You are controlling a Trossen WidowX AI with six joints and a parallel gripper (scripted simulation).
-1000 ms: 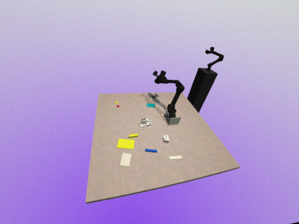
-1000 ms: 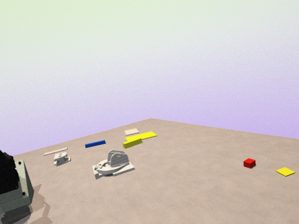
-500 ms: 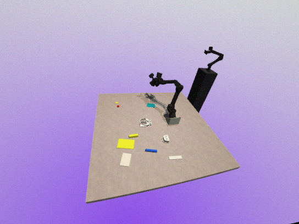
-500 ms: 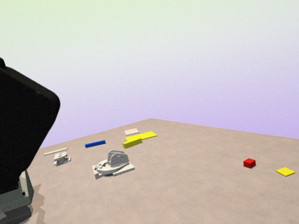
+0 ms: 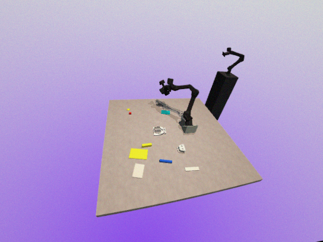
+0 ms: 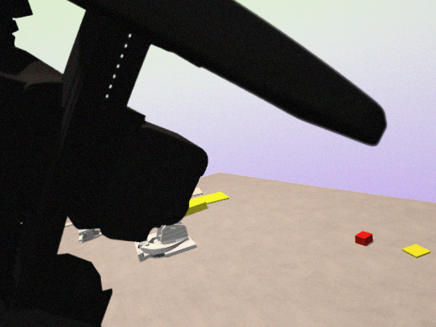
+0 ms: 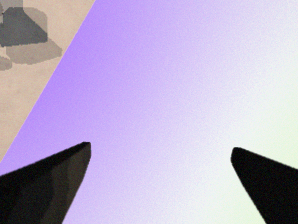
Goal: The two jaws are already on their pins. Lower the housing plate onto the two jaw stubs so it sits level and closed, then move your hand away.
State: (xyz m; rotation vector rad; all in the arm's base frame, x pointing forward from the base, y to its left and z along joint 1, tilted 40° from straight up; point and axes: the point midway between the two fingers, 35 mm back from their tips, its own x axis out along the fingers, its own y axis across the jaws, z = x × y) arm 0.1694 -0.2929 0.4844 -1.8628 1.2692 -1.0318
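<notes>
A white assembly [image 5: 159, 130] [image 6: 174, 234] sits on the table, with a flat base, curved jaw parts on it and an upright rounded piece. A smaller white part [image 5: 181, 148] [image 6: 90, 233] with dark holes lies apart from it, towards the front right in the top view; it may be the housing plate, but its detail is too small to tell. My gripper [image 7: 162, 151] is wide open and empty. It is raised high above the back of the table, well away from both white parts. The arm hides part of the scene in the exterior view.
A yellow bar [image 5: 146, 145], a yellow sheet [image 5: 138, 153], a blue bar [image 5: 165, 161], a cream card [image 5: 138, 171] and a cream strip [image 5: 192, 169] lie in front. A teal block [image 5: 165, 112], a red cube [image 5: 130, 112] [image 6: 364, 238] and a yellow tile [image 5: 128, 109] [image 6: 416, 251] lie behind.
</notes>
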